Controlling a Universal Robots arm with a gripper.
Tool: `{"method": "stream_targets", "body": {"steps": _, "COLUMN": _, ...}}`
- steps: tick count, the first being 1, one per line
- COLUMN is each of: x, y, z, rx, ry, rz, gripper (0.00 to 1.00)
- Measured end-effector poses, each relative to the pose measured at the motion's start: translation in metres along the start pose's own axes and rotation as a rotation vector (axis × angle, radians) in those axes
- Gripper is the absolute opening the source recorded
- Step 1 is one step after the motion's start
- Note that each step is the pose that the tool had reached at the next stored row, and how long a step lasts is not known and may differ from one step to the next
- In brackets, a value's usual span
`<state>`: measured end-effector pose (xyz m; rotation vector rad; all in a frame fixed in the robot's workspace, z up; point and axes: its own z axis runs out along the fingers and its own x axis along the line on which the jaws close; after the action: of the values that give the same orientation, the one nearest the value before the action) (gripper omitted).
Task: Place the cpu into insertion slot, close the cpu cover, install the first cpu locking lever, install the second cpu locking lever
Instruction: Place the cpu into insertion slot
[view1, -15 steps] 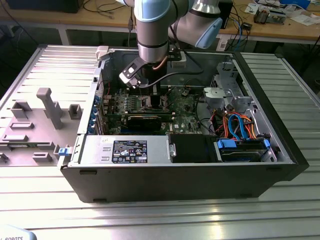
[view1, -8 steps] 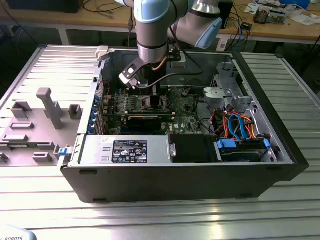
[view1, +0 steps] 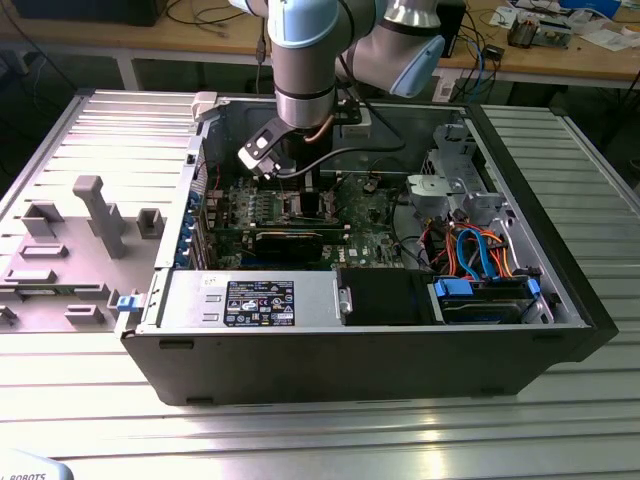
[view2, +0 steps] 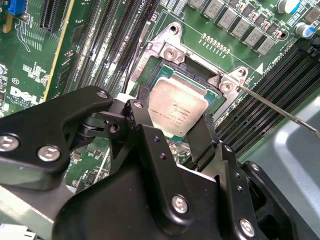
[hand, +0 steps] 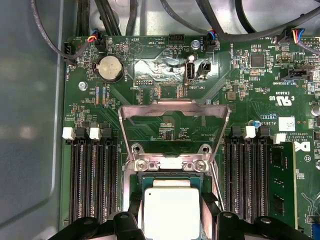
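The cpu (view2: 179, 106), a flat square chip with a dull silver top, sits low in the insertion slot (view2: 161, 69), and its dark socket rim shows around it. My gripper (view2: 174, 114) straddles it, with black fingers (view2: 139, 106) pressed against two opposite edges. In the first wrist view the cpu (hand: 171, 210) lies between the fingers (hand: 135, 202), and the cpu cover (hand: 175, 107) is swung open, standing back from the slot (hand: 131, 182). A thin wire locking lever (view2: 280, 111) sticks out free beside the socket. In the exterior view the gripper (view1: 300, 188) reaches down into the computer case.
Long black memory slots (hand: 92, 185) flank the socket on both sides. The open case (view1: 350, 340) holds a black graphics card (view1: 290, 240), a power supply (view1: 250, 300) and blue and orange cables (view1: 475, 250). Black cables (hand: 125, 15) run along the board's edge. Grey fixtures (view1: 95, 215) stand on the table.
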<state>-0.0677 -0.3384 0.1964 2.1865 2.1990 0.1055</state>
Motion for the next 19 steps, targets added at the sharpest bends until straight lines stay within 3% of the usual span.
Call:
{"method": "stream_targets", "body": {"steps": 6, "x": 0.0002, "y": 0.0001, "z": 0.0004, "rx": -0.0006, "ry": 0.0009, "rz": 0.000, "gripper": 0.55}}
{"method": "stream_targets", "body": {"steps": 7, "x": 0.0001, "y": 0.0001, "z": 0.0002, "rx": -0.0003, "ry": 0.0005, "rz": 0.000, "gripper": 0.62}}
{"method": "stream_targets", "body": {"steps": 13, "x": 0.0000, "y": 0.0001, "z": -0.0010, "rx": 0.0001, "ry": -0.0001, "rz": 0.000, "gripper": 0.62}}
{"method": "stream_targets", "body": {"steps": 19, "x": 0.0003, "y": 0.0010, "z": -0.0140, "rx": 0.0020, "ry": 0.0001, "rz": 0.000, "gripper": 0.62}}
